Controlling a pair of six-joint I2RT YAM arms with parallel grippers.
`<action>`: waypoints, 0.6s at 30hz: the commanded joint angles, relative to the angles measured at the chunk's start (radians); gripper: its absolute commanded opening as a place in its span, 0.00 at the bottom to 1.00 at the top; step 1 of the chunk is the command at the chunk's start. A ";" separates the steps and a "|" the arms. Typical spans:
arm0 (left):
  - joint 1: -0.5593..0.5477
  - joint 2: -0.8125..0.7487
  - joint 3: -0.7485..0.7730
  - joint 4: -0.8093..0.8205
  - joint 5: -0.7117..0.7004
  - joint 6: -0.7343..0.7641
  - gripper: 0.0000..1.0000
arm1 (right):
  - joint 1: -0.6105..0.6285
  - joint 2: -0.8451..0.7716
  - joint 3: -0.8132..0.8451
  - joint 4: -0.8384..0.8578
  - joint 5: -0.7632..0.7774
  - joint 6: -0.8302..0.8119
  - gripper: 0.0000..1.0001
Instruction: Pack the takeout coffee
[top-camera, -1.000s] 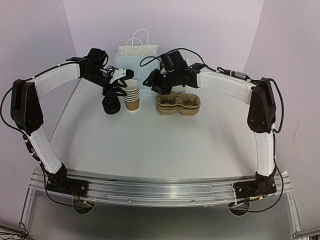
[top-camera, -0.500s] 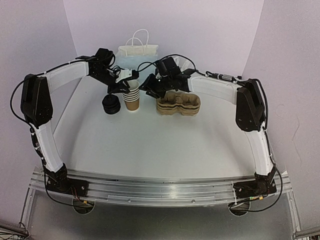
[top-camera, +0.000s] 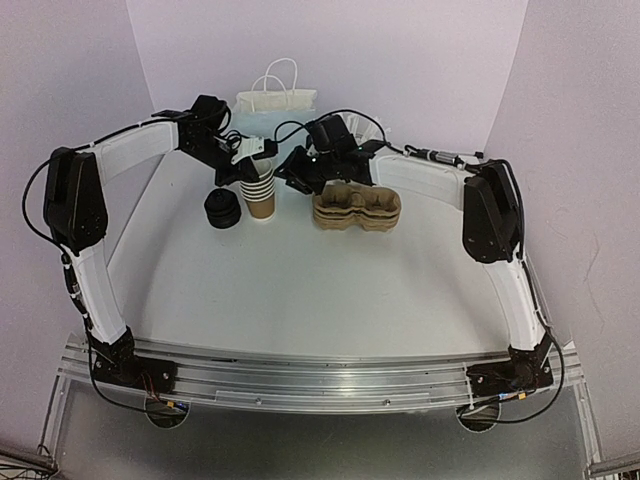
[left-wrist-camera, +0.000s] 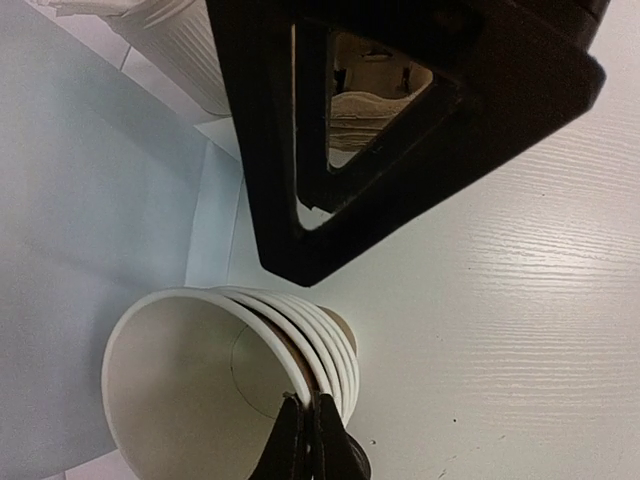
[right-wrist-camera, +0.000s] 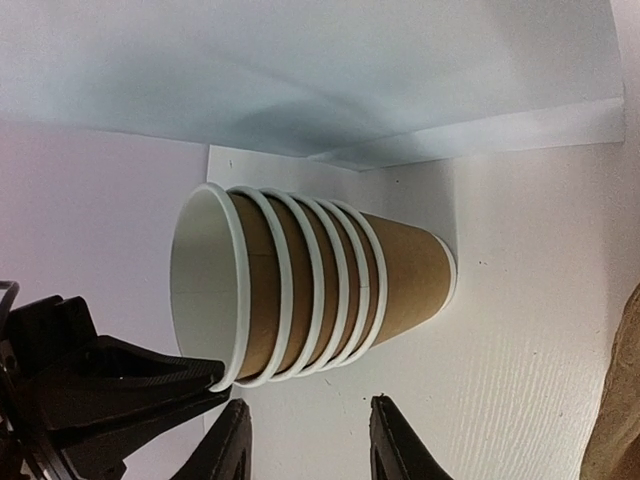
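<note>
A nested stack of brown kraft cups (top-camera: 262, 192) with white rims stands upright at the back of the table. It also shows in the left wrist view (left-wrist-camera: 190, 390) and the right wrist view (right-wrist-camera: 320, 285). My left gripper (top-camera: 251, 167) is shut on the top cup's rim (left-wrist-camera: 305, 405), one finger inside and one outside. My right gripper (top-camera: 289, 178) is open and empty just right of the stack, its fingers (right-wrist-camera: 232, 445) short of the cups. A stack of black lids (top-camera: 222, 209) sits left of the cups.
A stack of brown pulp cup carriers (top-camera: 357, 208) lies right of the cups. A white paper bag (top-camera: 275, 105) with handles stands behind them against the back wall. A white ribbed cup (left-wrist-camera: 175, 45) stands near the bag.
</note>
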 joint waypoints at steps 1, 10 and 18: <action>-0.005 -0.008 0.058 -0.019 0.042 -0.004 0.00 | 0.005 0.057 0.054 0.024 -0.016 0.015 0.37; -0.005 -0.004 0.115 -0.074 0.073 -0.011 0.00 | 0.005 0.081 0.070 0.035 -0.025 0.037 0.36; -0.005 -0.019 0.193 -0.122 0.057 -0.003 0.00 | 0.005 0.062 0.060 0.037 -0.017 0.027 0.36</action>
